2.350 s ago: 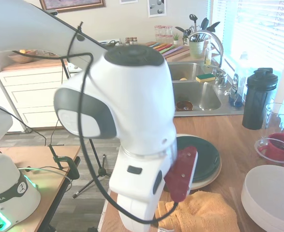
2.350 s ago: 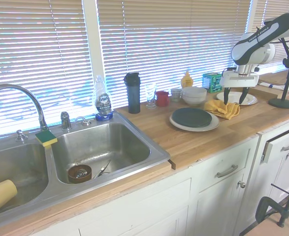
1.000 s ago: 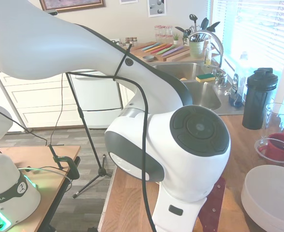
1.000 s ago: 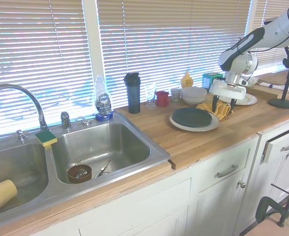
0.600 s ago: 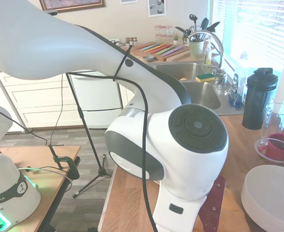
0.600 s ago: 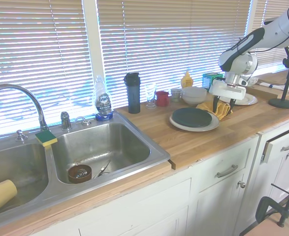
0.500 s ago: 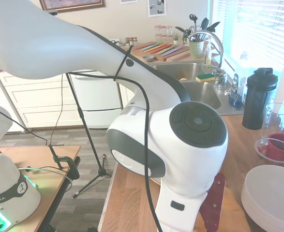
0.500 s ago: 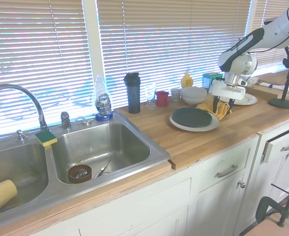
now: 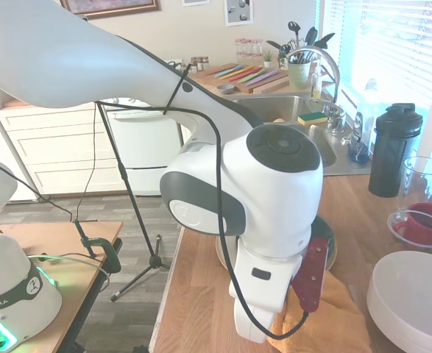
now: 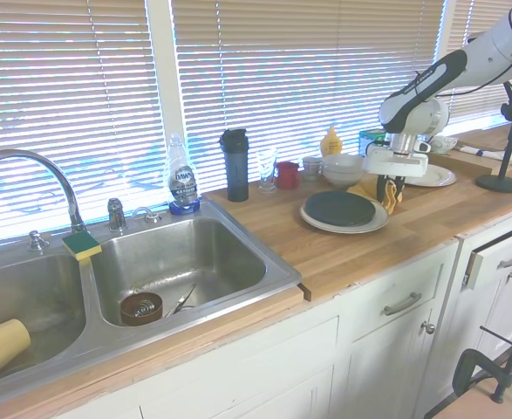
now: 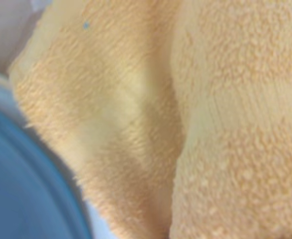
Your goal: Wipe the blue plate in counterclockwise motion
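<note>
The round, very dark teal-blue plate with a matte glaze (image 10: 340, 208) lies flat on a larger cream plate (image 10: 318, 224), on the wooden worktop (image 10: 386, 244) between the steel sink (image 10: 186, 262) and a stack of white bowls (image 10: 344, 168). In the wrist view a blurred arc of its blue rim (image 11: 31, 189) shows just beside the cloth.

The plate looks stiff, fairly heavy and breakable, and its low rim gives little to grip; it is better left where it sits and pressed on from above. Resting loose on the cream plate, it may slide or rock under a sideways push, so light, even pressure seems wise. The soft orange-yellow terry towel (image 10: 384, 193) is limp and light, and should drape and bunch when dragged.

The white arm reaches in from the far end of the worktop, wrist bent so the hand (image 10: 387, 189) points straight down at the plate's far edge. The dark fingers (image 10: 380, 188) appear pinched on the towel, which lies bunched under them on the worktop, touching or nearly touching the plate's rim.
</note>
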`<state>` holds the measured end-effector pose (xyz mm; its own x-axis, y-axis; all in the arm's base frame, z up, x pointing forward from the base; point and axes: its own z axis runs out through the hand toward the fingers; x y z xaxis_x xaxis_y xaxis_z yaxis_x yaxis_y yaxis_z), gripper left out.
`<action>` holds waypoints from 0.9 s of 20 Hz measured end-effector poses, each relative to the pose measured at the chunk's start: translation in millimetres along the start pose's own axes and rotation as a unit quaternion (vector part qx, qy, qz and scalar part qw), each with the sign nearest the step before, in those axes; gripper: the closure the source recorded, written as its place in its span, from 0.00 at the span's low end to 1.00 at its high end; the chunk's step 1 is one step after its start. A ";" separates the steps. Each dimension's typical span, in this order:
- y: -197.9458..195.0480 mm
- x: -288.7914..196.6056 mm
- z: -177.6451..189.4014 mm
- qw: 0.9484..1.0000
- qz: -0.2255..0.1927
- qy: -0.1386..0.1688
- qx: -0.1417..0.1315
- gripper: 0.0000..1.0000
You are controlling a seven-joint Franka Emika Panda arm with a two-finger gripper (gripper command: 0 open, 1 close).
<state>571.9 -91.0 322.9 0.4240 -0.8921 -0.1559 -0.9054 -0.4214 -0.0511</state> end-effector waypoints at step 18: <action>34.8 7.0 -29.1 1.000 0.009 0.030 -0.002 1.00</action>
<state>543.9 -116.6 348.7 0.4086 -0.9075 -0.0973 -0.9127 -0.4060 -0.0459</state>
